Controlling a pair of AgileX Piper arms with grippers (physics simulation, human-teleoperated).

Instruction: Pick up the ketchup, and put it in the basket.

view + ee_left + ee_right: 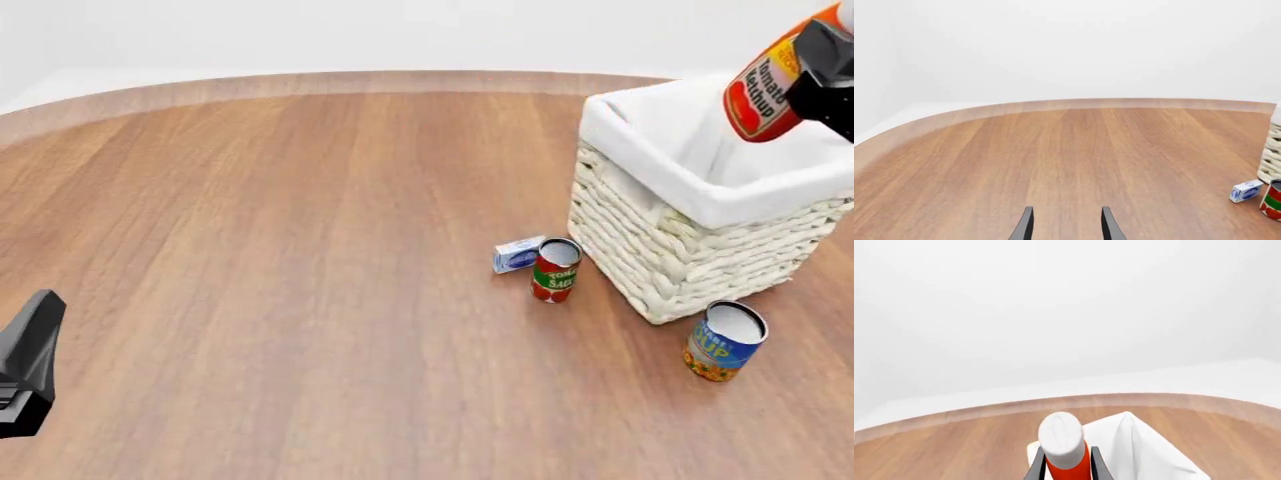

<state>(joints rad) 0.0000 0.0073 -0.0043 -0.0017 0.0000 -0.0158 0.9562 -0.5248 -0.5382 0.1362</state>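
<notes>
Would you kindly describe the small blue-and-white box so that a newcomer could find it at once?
Start at the big white wicker basket on the right of the wooden table. At its near-left wall stands a red-and-green can; the small box lies just left of that can. It is the only flat carton there, lower than both cans.

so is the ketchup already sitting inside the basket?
No: in the front view the ketchup hangs tilted in the right gripper, above the basket, not resting in it.

Right end effector (1066, 467) clamps the ketchup (765, 88) aloft; left end effector (1066, 225) hangs low, fingers parted.
</notes>
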